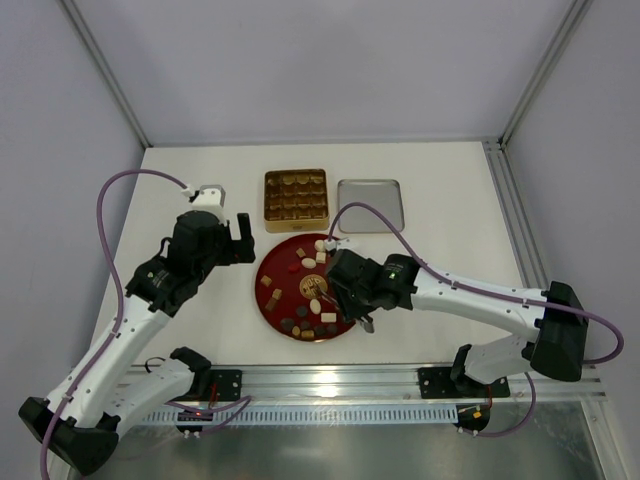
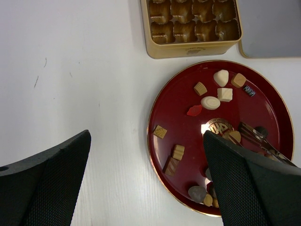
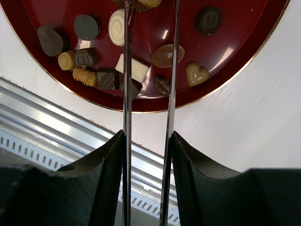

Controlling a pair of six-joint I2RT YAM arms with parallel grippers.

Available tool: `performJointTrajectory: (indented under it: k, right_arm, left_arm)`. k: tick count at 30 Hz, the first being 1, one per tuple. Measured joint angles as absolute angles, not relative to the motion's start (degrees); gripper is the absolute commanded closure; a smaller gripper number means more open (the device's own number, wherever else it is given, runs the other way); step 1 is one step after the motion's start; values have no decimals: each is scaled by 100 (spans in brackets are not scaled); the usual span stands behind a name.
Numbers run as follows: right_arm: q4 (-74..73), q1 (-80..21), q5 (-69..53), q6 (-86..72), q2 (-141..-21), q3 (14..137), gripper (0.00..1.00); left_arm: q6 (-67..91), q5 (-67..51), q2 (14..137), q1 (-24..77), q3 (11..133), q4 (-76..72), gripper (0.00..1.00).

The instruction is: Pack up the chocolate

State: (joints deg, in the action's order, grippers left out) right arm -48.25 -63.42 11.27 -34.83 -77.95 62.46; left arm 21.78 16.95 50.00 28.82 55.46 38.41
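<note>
One pair of long thin steel tweezers (image 3: 127, 70) was clamped in the right gripper (image 3: 148, 136), its blades slightly apart above the near part of the round red gold-rimmed plate (image 3: 225, 47). The bite-size chocolate pieces (image 3: 196, 74) in dark, tan and cream all lay on that plate, crowded at the near rim and looser beyond.

Advised: set the blades astride one lone piece rather than the cluster, pinch gently, and lift straight up.

The blade tips were cut off in the wrist view, so any pinched piece could not be told.

The left gripper (image 2: 146, 136) hung wide open, empty, beside the plate.

Farther off stood a gold square gridded box (image 2: 188, 49), the contents of its cells unclear.
</note>
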Motion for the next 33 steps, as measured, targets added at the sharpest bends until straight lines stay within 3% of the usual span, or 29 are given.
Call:
performJointTrajectory:
  k: [11, 33]
  right_arm:
    - [-4812, -6366, 1100, -3463, -7905, 6233, 67]
    - [-5194, -6307, 1404, -3194, -7994, 7157, 68]
  left_arm:
    - [2178, 1695, 5000, 2882, 5546, 3841, 0]
    - [2178, 1695, 5000, 2882, 5546, 3841, 0]
